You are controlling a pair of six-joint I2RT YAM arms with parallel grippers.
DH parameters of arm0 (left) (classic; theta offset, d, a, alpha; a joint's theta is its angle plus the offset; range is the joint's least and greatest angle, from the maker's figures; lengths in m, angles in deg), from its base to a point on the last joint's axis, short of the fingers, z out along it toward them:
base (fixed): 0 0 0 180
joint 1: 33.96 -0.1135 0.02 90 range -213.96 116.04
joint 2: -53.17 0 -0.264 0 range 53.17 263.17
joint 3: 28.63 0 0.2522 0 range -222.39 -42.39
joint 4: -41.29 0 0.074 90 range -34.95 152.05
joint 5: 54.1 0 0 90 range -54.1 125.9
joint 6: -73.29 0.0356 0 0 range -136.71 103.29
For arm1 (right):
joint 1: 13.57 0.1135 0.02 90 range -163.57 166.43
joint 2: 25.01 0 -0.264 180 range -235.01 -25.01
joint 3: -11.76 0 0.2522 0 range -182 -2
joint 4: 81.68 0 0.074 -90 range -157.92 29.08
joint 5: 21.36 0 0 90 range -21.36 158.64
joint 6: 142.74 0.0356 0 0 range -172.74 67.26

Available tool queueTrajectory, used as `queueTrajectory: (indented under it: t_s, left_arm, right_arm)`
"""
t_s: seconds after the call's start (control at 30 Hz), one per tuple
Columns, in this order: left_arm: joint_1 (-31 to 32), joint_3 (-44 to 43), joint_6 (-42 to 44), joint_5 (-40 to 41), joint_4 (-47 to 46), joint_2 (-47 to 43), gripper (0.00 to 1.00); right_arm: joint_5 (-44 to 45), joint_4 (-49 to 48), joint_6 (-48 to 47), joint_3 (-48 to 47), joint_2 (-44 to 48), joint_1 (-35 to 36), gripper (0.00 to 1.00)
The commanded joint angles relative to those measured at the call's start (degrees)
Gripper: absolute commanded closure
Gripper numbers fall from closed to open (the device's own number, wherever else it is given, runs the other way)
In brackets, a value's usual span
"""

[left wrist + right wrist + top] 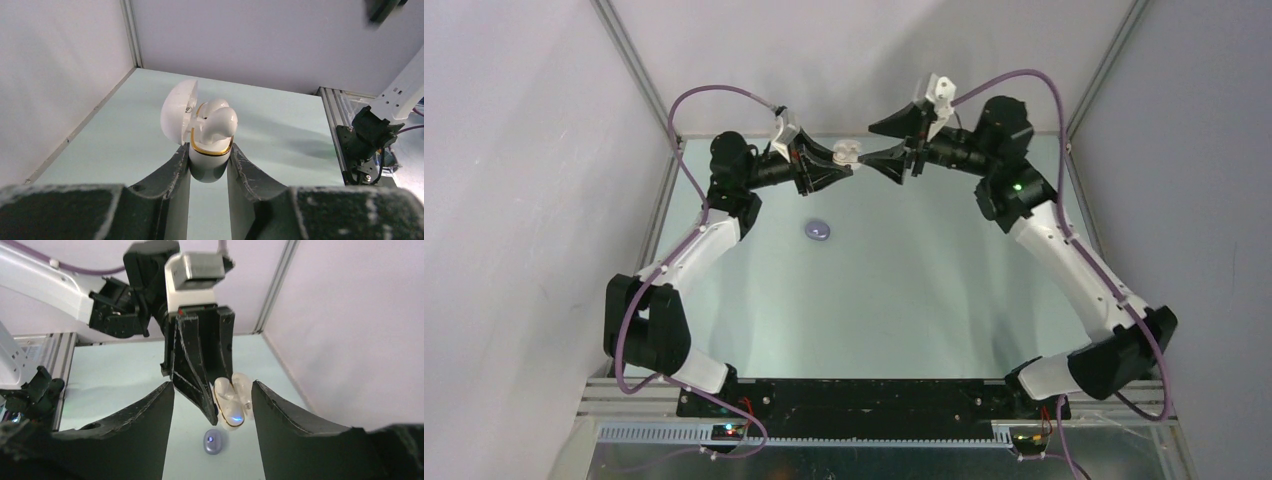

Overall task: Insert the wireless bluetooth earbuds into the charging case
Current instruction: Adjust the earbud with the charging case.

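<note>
Tabletop (904, 290), matte pale green and flat, lies under both white-shelled arms, which meet at 12 o'clock in the top view. Left gripper (210, 147), its curved black fingers scuffed grey along the edges, is clamped on the charging case (207, 169), pinching the lower body from both sides and holding it above the table. Right gripper (212, 386) is spread wide and grips nothing. The case shows in its gap, close to the finger at 3 o'clock, and whether they touch cannot be told. The case is a glossy white egg shape with a gold rim, and its domed lid (177, 112) is hinged open toward 9 o'clock. Two smooth white earbuds (220, 125) sit in it, rounded heads above the rim. Small pale purple oval (818, 230) rests on the table at 7 o'clock from the case.
</note>
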Motion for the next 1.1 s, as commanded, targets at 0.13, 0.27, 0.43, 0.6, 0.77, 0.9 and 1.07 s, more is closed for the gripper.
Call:
queueTrajectory:
  t_s: [0.13,0.27,0.43,0.6,0.77,0.9,1.07]
  left_arm:
    - [-0.3,0.2,1.8,-1.4,-2.2,-1.2,1.00]
    - [-0.3,0.3,3.6,-2.6,-1.4,-1.8,1.00]
    - [-0.3,0.5,6.2,-3.5,0.2,-2.6,1.00]
    - [-0.2,0.5,7.2,-3.7,1.1,-3.1,1.00]
    - [-0.1,0.5,7.6,-3.7,1.2,-3.2,1.00]
    - [-0.1,0.4,7.5,-3.8,1.1,-3.0,1.00]
    - [-0.2,0.2,7.8,-3.9,1.0,-2.9,1.00]
  right_arm:
    - [3.8,-1.0,2.2,-1.3,2.1,-2.4,0.34]
    - [2.8,-0.1,4.4,-2.6,-1.1,-2.5,0.19]
    - [-3.0,1.9,10.4,-5.8,-6.2,-3.1,0.01]
    - [-5.2,0.2,14.8,-6.3,-8.3,-3.0,0.01]
    - [-3.9,-1.2,17.1,-7.5,-10.3,-2.9,0.01]
    - [-3.4,-1.7,18.6,-8.1,-11.5,-2.7,0.01]
    - [-0.7,-0.5,18.5,-8.3,-12.4,-2.3,0.01]
